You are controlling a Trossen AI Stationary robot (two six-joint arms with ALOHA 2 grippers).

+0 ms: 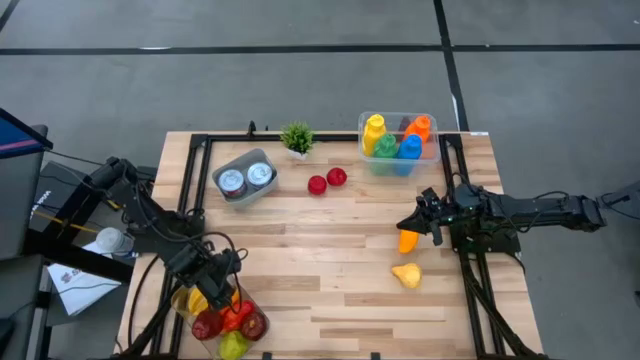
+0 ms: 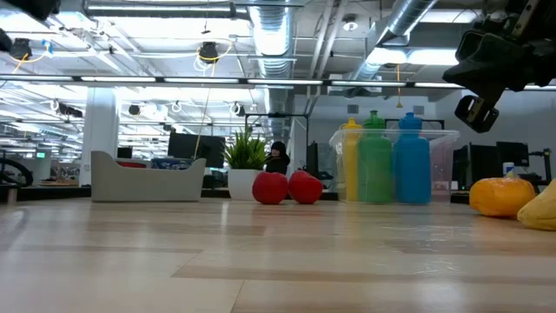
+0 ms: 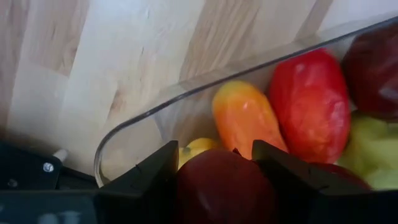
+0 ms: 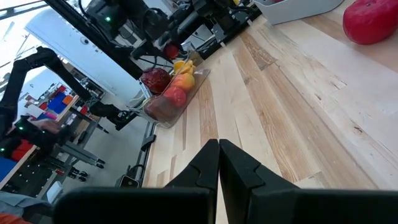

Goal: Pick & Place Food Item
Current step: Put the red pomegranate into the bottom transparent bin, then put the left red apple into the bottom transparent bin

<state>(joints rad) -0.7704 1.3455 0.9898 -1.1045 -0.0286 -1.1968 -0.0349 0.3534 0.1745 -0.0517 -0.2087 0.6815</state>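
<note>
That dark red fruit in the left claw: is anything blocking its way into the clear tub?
Nothing visible. The left gripper holds the dark red fruit just over the clear tub, directly above the fruit already inside.

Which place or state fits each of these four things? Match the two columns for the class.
Things:
1. left pincer
2. right pincer
3. two round red tomatoes
4. small green potted plant

Places or states:
A. beside the grey tray of two round tins
B. shut and empty
C. on bare wood mid-table
D. gripping a dark red fruit in the clear plastic fruit bin

Pairs: 1-D, 2-B, 3-C, 4-A
</note>
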